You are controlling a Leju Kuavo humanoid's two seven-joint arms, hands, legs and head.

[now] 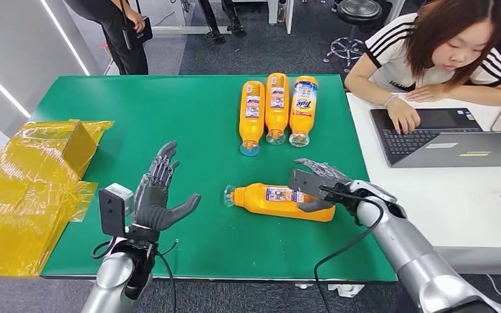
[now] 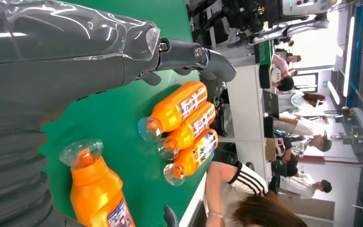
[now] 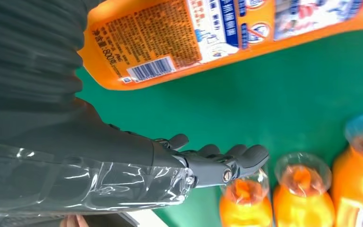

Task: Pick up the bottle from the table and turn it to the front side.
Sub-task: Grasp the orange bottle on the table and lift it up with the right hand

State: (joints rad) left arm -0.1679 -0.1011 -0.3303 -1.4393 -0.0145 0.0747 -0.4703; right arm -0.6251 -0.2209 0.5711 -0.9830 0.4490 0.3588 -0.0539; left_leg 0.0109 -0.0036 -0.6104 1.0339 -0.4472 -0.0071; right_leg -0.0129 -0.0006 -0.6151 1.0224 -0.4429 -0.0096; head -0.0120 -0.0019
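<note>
Right hand moving over the lying bottle's base, fingers spread (grasp not discernible). Left hand open, holding nothing, bottle cap beyond its fingertips.

From my station I see two silver metal arms, each ending in a dark grey hand, the left hand and the right hand, with black cables looping loose along both forearms. A black box with a pale top is strapped at the left wrist. In the wrist views each hand has a grey ribbed cover and a back wrapped in clear shiny film, with small bright screws at the dark fingers.
</note>
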